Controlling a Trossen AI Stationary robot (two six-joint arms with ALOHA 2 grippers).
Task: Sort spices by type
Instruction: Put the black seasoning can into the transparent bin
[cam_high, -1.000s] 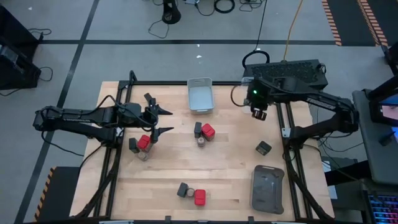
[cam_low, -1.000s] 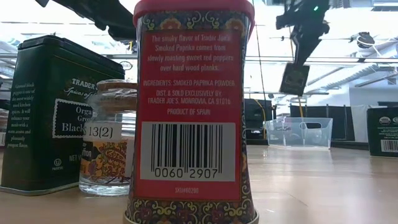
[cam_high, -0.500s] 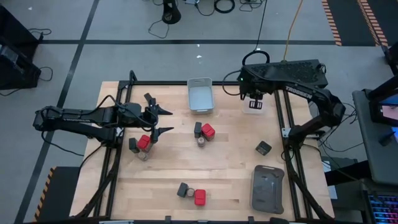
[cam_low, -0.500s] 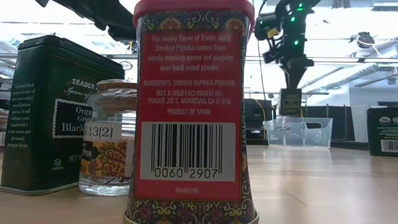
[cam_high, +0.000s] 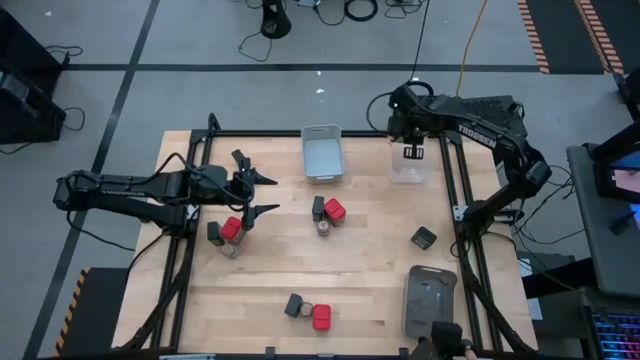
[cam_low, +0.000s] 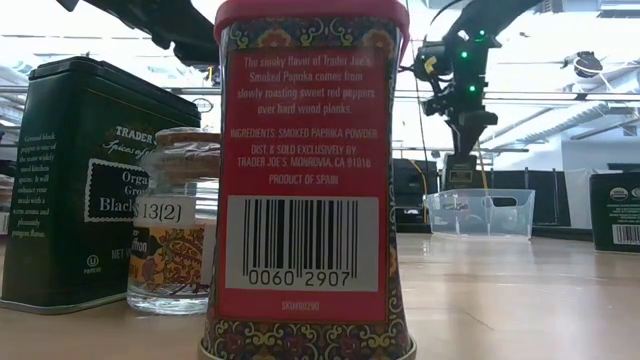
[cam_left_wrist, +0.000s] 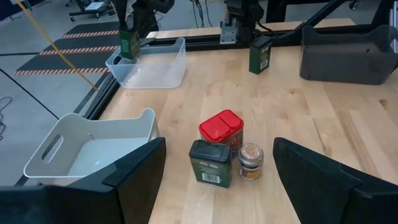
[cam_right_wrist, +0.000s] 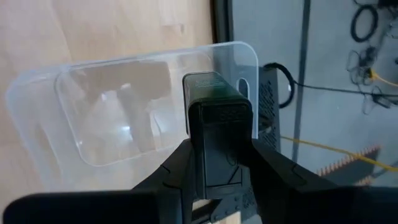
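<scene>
Over the wooden table (cam_high: 370, 250), the right gripper (cam_high: 411, 152) at two o'clock hangs above the clear bin (cam_high: 408, 168), its jaws clamped on a dark green spice tin (cam_right_wrist: 214, 121), while the left gripper (cam_high: 262, 194) waits at nine o'clock, jaws spread wide, beside a red-capped spice (cam_high: 231, 228).

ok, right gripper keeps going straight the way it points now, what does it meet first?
Probably the clear bin. The right gripper, shut on a dark green spice tin, points down into it, so the tin would likely meet the bin's floor first. The gap left is hard to judge.
</scene>
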